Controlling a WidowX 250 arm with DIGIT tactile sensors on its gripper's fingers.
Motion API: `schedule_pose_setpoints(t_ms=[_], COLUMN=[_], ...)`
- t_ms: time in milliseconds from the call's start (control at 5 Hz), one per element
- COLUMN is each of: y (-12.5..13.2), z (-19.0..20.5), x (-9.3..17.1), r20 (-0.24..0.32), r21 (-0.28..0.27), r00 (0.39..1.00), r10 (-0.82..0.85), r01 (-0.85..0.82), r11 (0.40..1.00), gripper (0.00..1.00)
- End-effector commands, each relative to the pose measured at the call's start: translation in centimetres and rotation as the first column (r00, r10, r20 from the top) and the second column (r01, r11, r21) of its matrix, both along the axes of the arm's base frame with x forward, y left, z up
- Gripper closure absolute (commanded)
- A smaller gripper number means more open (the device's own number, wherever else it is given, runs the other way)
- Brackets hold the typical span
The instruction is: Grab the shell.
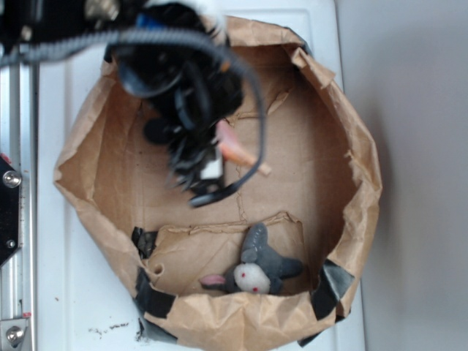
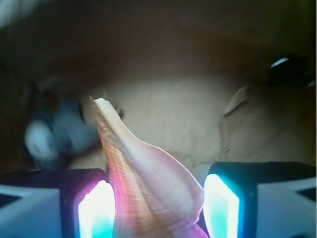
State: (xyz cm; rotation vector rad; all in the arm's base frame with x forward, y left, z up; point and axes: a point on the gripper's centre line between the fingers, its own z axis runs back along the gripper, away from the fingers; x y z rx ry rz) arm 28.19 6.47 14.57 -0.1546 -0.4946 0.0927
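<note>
Between my gripper's [image 2: 156,210] two glowing pads [image 2: 96,210] sits the shell [image 2: 148,178], wide end clamped, thin tip pointing out. Jaws are partly closed on it, over the brown paper bag's [image 1: 344,131] floor. Grey and white plush animal [image 1: 259,270] lies near the bag's wall, apart.

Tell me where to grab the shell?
Grab the shell at its fat end, from above, one finger on each side. The wrist view shows that end already between the fingers, pointy tip sticking forward. The tip looks too thin to pinch. Whether the gripper is squeezing yet, I cannot tell.
</note>
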Motion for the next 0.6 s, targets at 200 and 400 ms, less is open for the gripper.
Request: schedule_pose_setpoints(t_ms=[200, 400], y=[-0.59, -0.28], z=[5.42, 5.44], x=[-0.54, -0.38], r20=[0.048, 0.037], r21=[0.333, 0.291], r00=[0.978, 0.982], r10=[0.202, 0.188], r01=[-0.206, -0.190], r11=[0.920, 0.938], gripper=[1.00, 1.00])
